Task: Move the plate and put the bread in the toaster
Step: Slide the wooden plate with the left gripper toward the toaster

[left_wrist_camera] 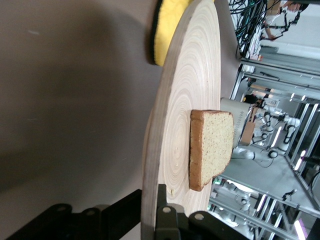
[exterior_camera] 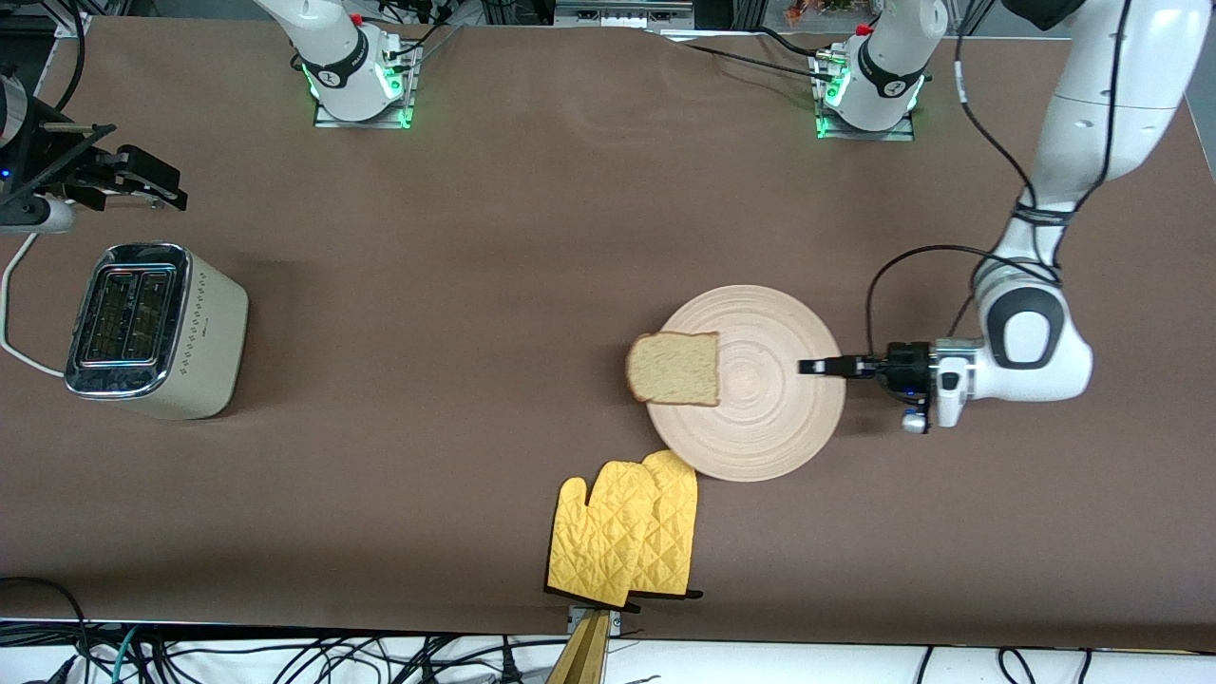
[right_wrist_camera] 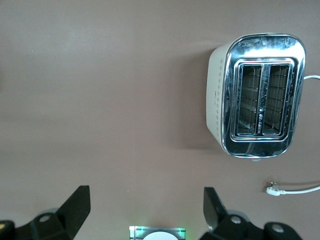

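Note:
The round pale wood plate (exterior_camera: 760, 418) is held up over mid-table with the bread (exterior_camera: 674, 369) lying flat on it, at its edge toward the right arm's end. My left gripper (exterior_camera: 819, 366) is shut on the plate's rim toward the left arm's end. In the left wrist view, the left gripper (left_wrist_camera: 150, 195) clamps the plate (left_wrist_camera: 185, 100) with one finger above and one below the rim, and the bread (left_wrist_camera: 212, 147) lies farther along it. The cream toaster (exterior_camera: 152, 328) stands at the right arm's end, slots up and empty (right_wrist_camera: 260, 95). My right gripper (exterior_camera: 157, 180) waits open (right_wrist_camera: 147, 200) beside the toaster.
A pair of yellow oven mitts (exterior_camera: 627, 532) lies nearer the front camera than the plate. The toaster's white cord (exterior_camera: 14, 304) loops round, its plug (right_wrist_camera: 274, 189) loose on the table.

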